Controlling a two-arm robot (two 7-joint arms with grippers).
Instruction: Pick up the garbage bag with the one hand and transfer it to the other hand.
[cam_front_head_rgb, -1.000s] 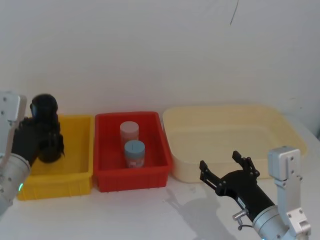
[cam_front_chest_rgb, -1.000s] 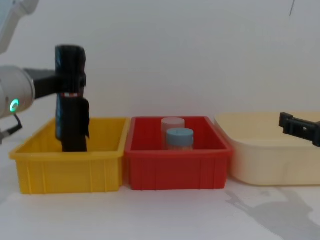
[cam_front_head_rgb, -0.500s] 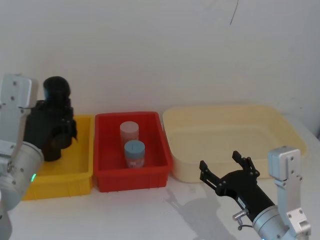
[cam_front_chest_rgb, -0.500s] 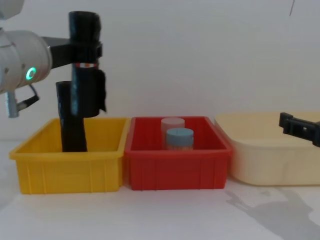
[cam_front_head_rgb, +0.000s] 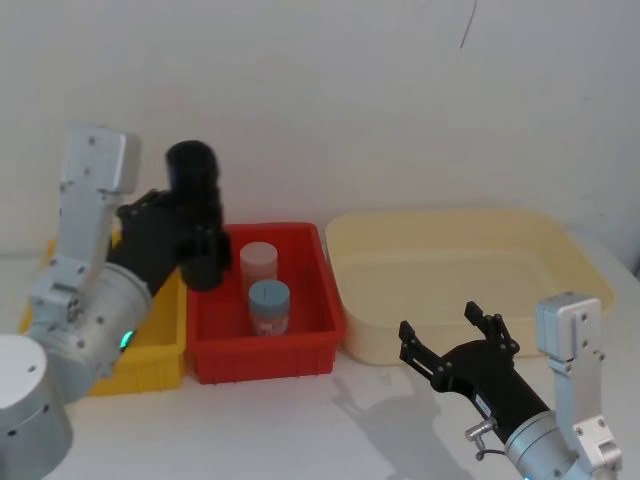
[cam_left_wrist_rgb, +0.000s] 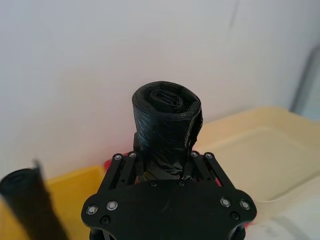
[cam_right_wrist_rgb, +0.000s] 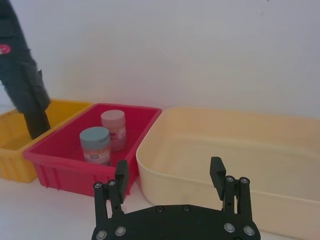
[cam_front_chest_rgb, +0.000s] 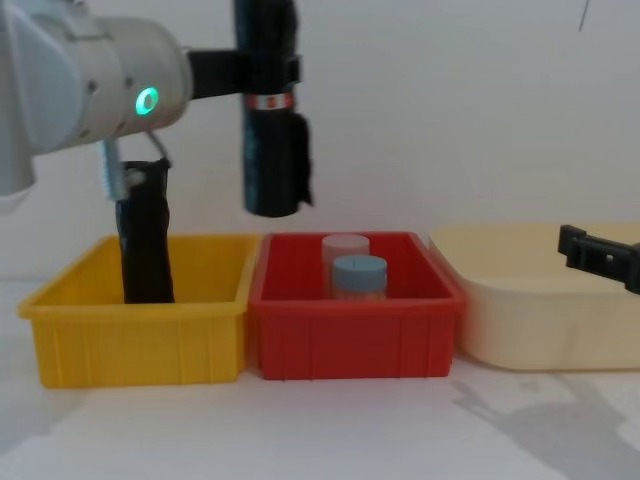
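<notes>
Aloft, garbage bag (cam_front_chest_rgb: 272, 150) tight in left pincer (cam_front_chest_rgb: 265, 75); two jars (cam_front_chest_rgb: 358, 276) in red bin (cam_front_chest_rgb: 350, 340).

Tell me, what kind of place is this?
Probably a robot test bench: a white table against a plain wall, a yellow bin, red bin and cream bin in a row, the left end effector holding a garbage bag above them, the right end effector open near the cream bin.

Above the red bin's (cam_front_chest_rgb: 350, 335) left end the garbage bag's (cam_front_chest_rgb: 272, 150) top is cut off by the chest view's edge, its label (cam_front_chest_rgb: 268, 101) too small to read; left of that bin a yellow bin's (cam_front_chest_rgb: 140, 345) wall hides the plain black roll's (cam_front_chest_rgb: 146, 235) foot.
</notes>
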